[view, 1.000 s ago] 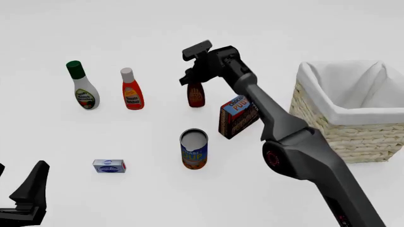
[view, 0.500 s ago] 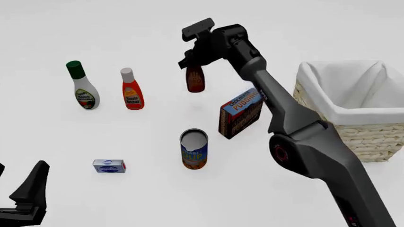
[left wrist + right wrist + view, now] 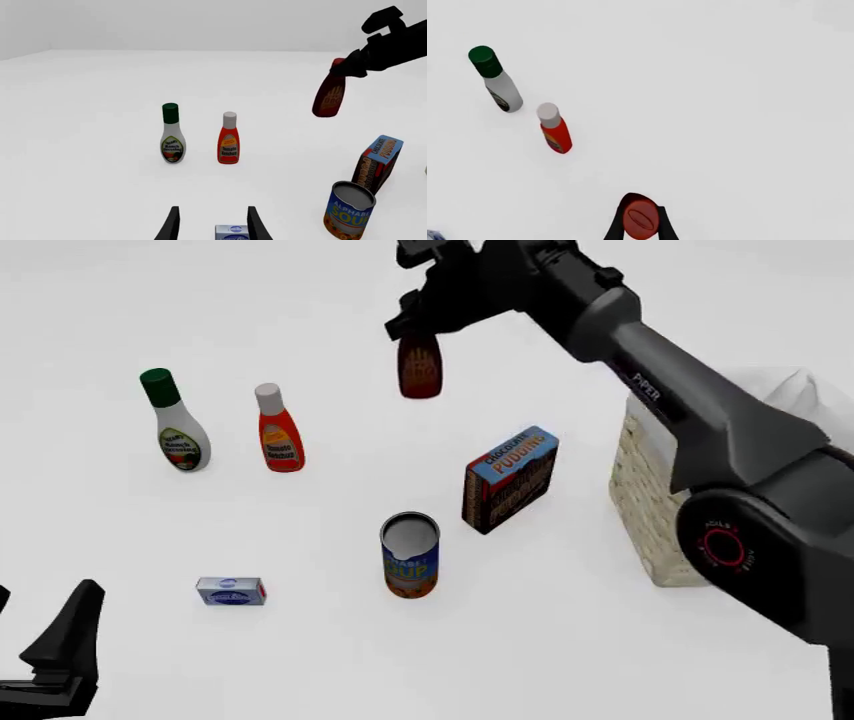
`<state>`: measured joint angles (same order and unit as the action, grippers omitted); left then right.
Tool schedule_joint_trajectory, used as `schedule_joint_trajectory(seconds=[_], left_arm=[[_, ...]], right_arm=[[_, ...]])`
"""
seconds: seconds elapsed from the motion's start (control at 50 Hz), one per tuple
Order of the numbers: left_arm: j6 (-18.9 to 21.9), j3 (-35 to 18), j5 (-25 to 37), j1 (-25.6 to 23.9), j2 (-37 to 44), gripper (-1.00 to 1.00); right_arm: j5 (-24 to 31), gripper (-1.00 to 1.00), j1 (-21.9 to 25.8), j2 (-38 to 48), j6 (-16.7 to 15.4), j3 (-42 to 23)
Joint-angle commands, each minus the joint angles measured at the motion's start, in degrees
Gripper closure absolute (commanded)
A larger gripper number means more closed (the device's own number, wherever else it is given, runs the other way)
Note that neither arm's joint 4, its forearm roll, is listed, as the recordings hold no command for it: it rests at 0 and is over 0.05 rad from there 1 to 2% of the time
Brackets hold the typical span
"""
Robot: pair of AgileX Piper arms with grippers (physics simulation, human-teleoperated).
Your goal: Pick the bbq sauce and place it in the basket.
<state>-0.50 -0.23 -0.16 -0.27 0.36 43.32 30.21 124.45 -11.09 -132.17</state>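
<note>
My right gripper [image 3: 416,328] is shut on the bbq sauce [image 3: 419,368], a dark reddish-brown bottle that hangs high above the table at the back middle. The left wrist view shows the bottle [image 3: 329,98] tilted in the air. In the right wrist view its red cap [image 3: 640,220] sits between my fingertips. The wicker basket [image 3: 641,490] stands at the right, mostly hidden behind my right arm. My left gripper [image 3: 60,650] is open and empty at the near left corner, and in its wrist view [image 3: 210,227] it stands just before a small box.
On the table stand a white bottle with green cap [image 3: 174,425], an orange-red bottle with white cap [image 3: 278,432], a pudding box [image 3: 510,480], a soup can [image 3: 410,555] and a small blue-white box [image 3: 231,591].
My right gripper has lifted the bbq sauce off the table and raised it well above the other objects. The left arm has not moved.
</note>
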Motion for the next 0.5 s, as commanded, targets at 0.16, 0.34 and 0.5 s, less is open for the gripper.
schedule_joint_trajectory(seconds=[0.16,0.34,0.5], left_arm=[[0.0,0.0,0.0,0.0,0.0,-1.00],[0.0,0.0,0.0,0.0,0.0,-1.00],[0.0,0.0,0.0,0.0,0.0,-1.00]], right_arm=[[-2.4,1.00,-0.9,-14.9,-0.7,11.7],[-2.3,1.00,-1.3,-19.9,-1.6,15.4],[-2.0,1.00,-2.4,-23.6,-2.2,17.9]])
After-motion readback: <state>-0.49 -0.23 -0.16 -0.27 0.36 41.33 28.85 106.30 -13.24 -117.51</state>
